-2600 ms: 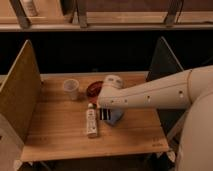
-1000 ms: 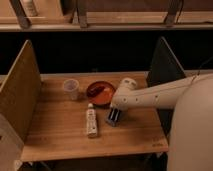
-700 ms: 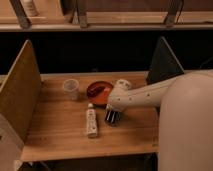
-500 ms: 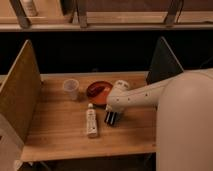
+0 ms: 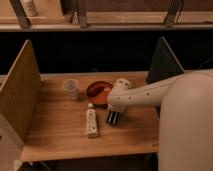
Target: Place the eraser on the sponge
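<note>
My gripper (image 5: pixel 113 118) points down at the wooden table (image 5: pixel 60 132), just right of the white tube (image 5: pixel 91 121) and in front of the red-orange dish (image 5: pixel 99 91). Its tip is a dark block touching or nearly touching the tabletop. The black eraser cannot be told apart from that dark tip, so I cannot say whether it is held. The sponge does not show; the spot under the gripper is covered. The pale arm (image 5: pixel 150 95) reaches in from the right.
A small white cup (image 5: pixel 71 89) stands left of the dish. A tall wooden panel (image 5: pixel 20 95) walls the left side and a dark panel (image 5: pixel 162 62) the back right. The arm's bulk (image 5: pixel 187 125) fills the right foreground.
The gripper has moved sideways, away from the tube, and come down, with the arm shifting. A bit of light blue seen under it in the earliest frame no longer shows.
</note>
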`<control>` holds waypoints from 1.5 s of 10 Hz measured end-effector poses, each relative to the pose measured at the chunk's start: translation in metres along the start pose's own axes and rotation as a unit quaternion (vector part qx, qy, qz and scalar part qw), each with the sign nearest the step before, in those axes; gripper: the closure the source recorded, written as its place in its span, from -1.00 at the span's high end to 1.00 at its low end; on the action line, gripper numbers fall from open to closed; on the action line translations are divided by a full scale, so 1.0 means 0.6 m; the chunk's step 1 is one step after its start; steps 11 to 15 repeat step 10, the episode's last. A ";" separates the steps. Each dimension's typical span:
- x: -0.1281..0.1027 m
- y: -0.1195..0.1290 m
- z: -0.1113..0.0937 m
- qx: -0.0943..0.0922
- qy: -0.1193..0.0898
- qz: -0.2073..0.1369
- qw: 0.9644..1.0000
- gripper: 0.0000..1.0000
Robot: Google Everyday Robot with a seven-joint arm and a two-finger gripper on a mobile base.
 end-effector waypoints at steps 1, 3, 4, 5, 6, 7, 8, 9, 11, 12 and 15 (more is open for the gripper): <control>0.001 -0.002 -0.001 0.000 0.001 0.003 1.000 0.30; 0.007 -0.003 0.003 -0.006 0.008 0.008 1.000 0.30; 0.010 -0.002 0.005 -0.009 0.011 0.009 1.000 0.30; 0.010 -0.003 0.005 -0.012 0.011 0.011 1.000 0.30; 0.002 -0.010 -0.004 -0.015 0.006 0.016 1.000 0.30; -0.008 -0.019 -0.014 -0.013 -0.002 0.018 1.000 0.30; -0.036 -0.044 -0.050 -0.005 -0.028 0.029 0.999 0.30; -0.060 -0.070 -0.085 0.003 -0.053 0.042 0.998 0.30; -0.076 -0.066 -0.110 0.000 -0.069 0.047 0.996 0.30; -0.076 -0.066 -0.110 0.000 -0.069 0.047 0.996 0.30; -0.076 -0.066 -0.110 0.000 -0.069 0.047 0.996 0.30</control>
